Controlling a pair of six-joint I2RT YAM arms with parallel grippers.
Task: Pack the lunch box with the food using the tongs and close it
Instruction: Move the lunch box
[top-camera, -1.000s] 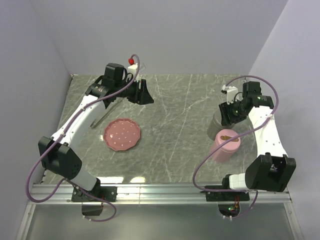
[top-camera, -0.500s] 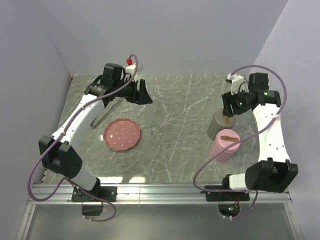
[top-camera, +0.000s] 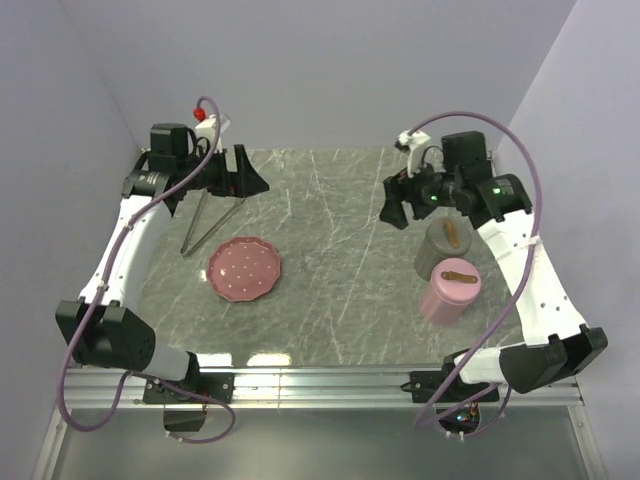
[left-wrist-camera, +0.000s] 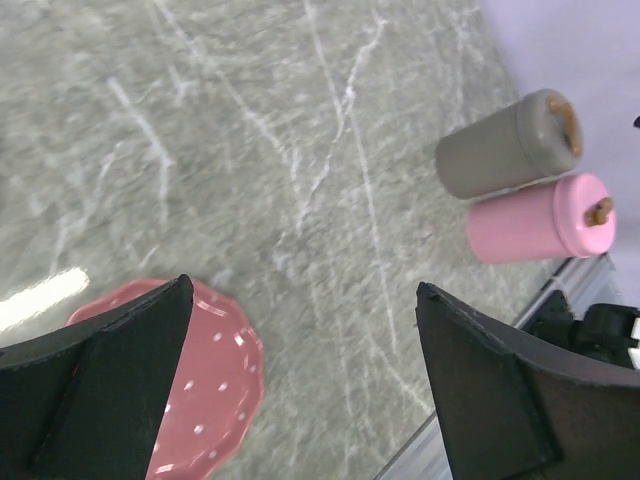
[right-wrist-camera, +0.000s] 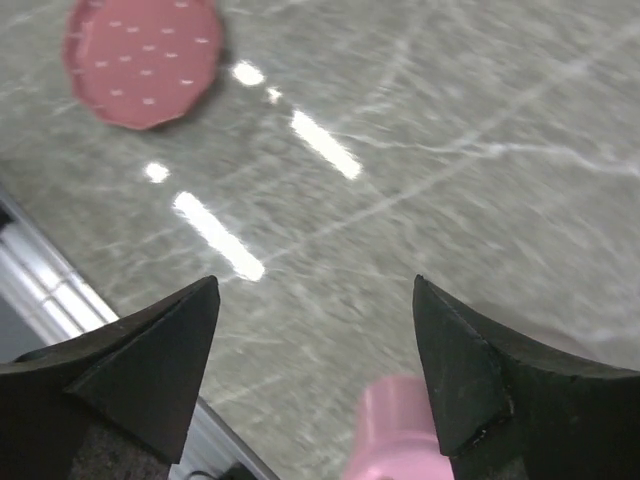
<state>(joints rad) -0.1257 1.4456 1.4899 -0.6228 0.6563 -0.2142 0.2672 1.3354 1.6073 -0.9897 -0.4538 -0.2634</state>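
Left claw (left-wrist-camera: 302, 285) spread wide, empty, pink plate (left-wrist-camera: 225, 380) below

No lettering, label or number is legible anywhere — none at all.

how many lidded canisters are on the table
2: a grey canister at the right of the table, and a pink canister just beside it, toward the near edge. No others show.

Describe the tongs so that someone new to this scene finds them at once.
On the grey marbled table, look far left, just beyond the pink dotted plate. The tongs lie flat there: a long, thin, silvery V joined at its near end, unlike the round plate beside them.
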